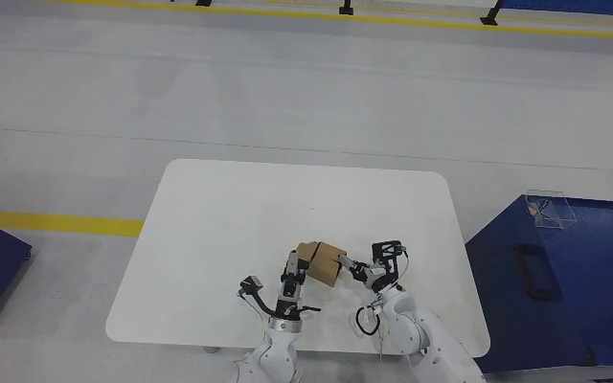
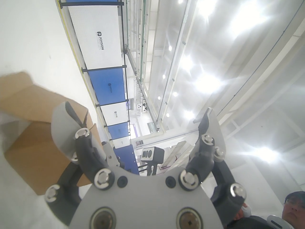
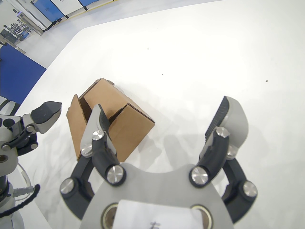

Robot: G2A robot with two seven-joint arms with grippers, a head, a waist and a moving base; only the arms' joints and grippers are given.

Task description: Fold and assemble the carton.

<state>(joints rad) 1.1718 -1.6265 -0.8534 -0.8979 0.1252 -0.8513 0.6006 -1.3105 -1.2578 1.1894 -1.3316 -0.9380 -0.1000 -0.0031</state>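
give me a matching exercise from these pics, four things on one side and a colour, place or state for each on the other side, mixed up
Things:
1. carton
2. table
3. left gripper
4. blue cabinet

Descriptions:
A. stands on the floor beside the table
B. brown, flaps not yet closed
C. open, holding nothing
D. white, with rounded corners

Pairs: 1-B, 2-D, 3-C, 4-A

Industrial test hall: pale floor (image 1: 287, 86), yellow floor line (image 1: 67, 224), blue-white partition panels (image 2: 95, 36), high ceiling lights (image 2: 247, 17).
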